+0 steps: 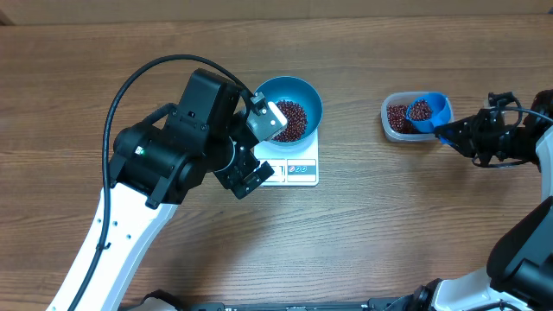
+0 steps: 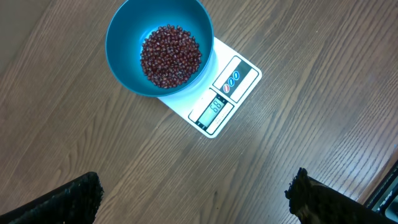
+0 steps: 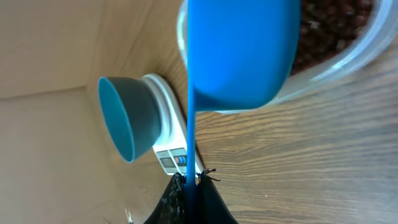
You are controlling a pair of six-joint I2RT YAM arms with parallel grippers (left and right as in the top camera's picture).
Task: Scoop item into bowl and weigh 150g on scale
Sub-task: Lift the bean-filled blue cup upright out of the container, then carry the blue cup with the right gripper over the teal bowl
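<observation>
The blue bowl [image 1: 312,97] sits on the white scale [image 1: 301,169] and holds a heap of red-brown beans [image 1: 292,121]. My left gripper [image 1: 259,151] hovers open over the scale's left side with nothing between its fingers; in the left wrist view the bowl [image 2: 124,50], its beans [image 2: 171,56] and the scale [image 2: 225,94] lie ahead of this gripper [image 2: 196,193]. My right gripper [image 1: 445,132] is shut on the handle of a blue scoop [image 1: 439,108], which holds beans over a clear tub [image 1: 393,121]. In the right wrist view the scoop [image 3: 242,50] fills the top, above my gripper [image 3: 193,177].
The clear tub [image 3: 348,56] of beans stands at the right, well apart from the scale. The left arm's black body and cable cover the table left of the scale. Bare wood lies between scale and tub.
</observation>
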